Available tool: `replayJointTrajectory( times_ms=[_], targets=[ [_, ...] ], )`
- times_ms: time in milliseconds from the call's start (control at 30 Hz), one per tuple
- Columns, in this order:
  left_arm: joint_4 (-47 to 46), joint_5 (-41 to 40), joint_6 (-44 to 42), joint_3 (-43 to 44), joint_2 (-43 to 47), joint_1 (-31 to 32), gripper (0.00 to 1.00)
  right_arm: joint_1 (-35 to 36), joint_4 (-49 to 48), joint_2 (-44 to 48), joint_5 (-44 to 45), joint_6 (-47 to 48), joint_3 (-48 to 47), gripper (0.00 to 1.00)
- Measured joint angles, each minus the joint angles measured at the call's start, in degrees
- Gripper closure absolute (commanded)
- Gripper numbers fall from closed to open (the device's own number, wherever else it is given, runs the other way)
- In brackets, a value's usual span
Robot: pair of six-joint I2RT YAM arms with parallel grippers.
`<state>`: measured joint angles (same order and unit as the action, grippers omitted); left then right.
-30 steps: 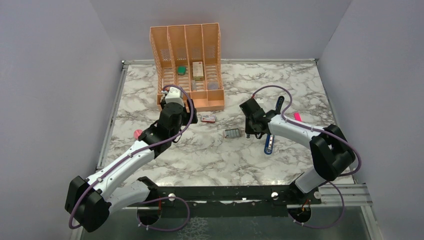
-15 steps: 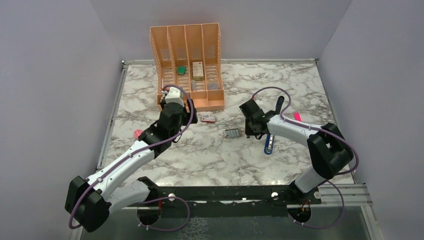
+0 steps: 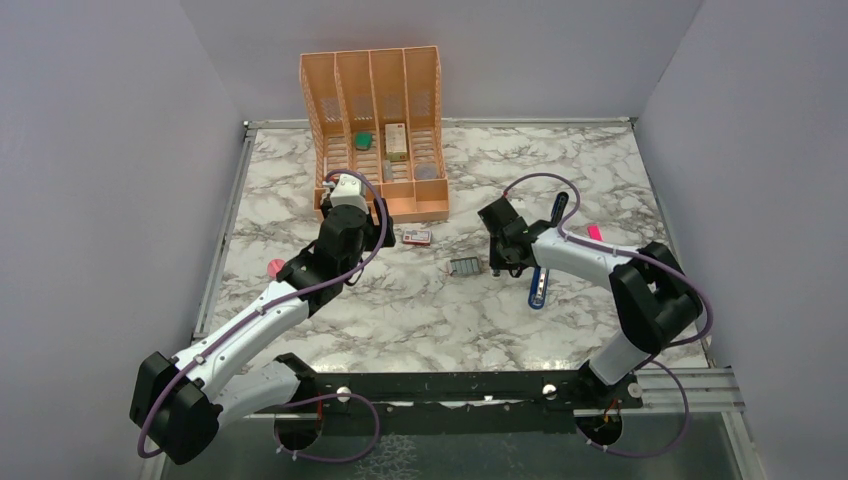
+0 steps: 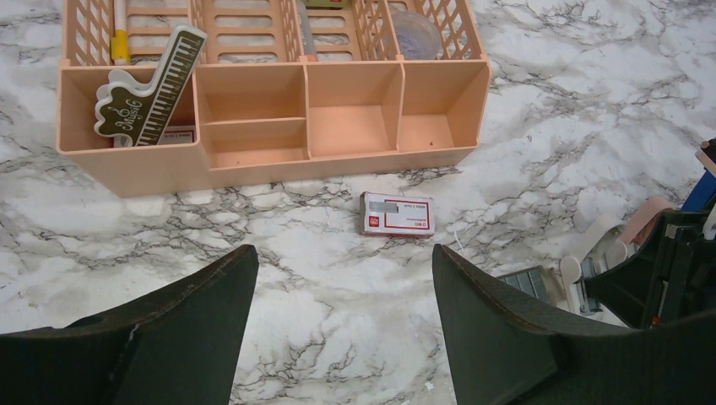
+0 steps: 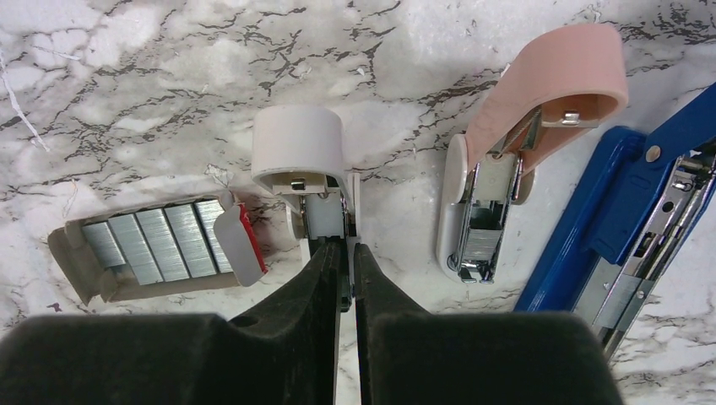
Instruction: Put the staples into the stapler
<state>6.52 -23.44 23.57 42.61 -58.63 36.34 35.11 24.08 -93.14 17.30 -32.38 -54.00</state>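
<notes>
The grey tray of staples (image 5: 152, 245) lies open on the marble, its red-and-white flap folded back. The tray also shows in the top view (image 3: 465, 267). A closed red-and-white staple box lies apart, in front of my left gripper (image 4: 346, 253), which is open, empty and above the table. The blue stapler (image 5: 625, 228) lies opened at the right with its silver channel showing (image 3: 539, 288). My right gripper (image 5: 348, 257) is shut. Its tips sit at the metal channel of a small white stapler (image 5: 300, 143), between the tray and the blue one. A thin dark sliver shows between the tips.
A small pinkish-tan stapler (image 5: 540, 84) lies between the white stapler and the blue one. An orange desk organizer (image 3: 375, 130) stands at the back, with a piano-print clip (image 4: 148, 93) in it. A pink marker (image 3: 595, 233) lies at the right and a small pink thing (image 3: 275, 267) at the left.
</notes>
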Motion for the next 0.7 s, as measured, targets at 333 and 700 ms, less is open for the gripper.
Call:
replayJointTrajectory(
  times_ms=[333,700],
  targets=[
    [0.00,0.00,0.00,0.00,0.00,0.00,0.23,-0.33,0.07,1.79,0.02,0.09,-0.07,0.76],
    [0.00,0.04,0.04,0.00,-0.11,0.00,0.23,-0.35,0.09,4.70,-0.22,0.07,0.15,0.85]
  ],
)
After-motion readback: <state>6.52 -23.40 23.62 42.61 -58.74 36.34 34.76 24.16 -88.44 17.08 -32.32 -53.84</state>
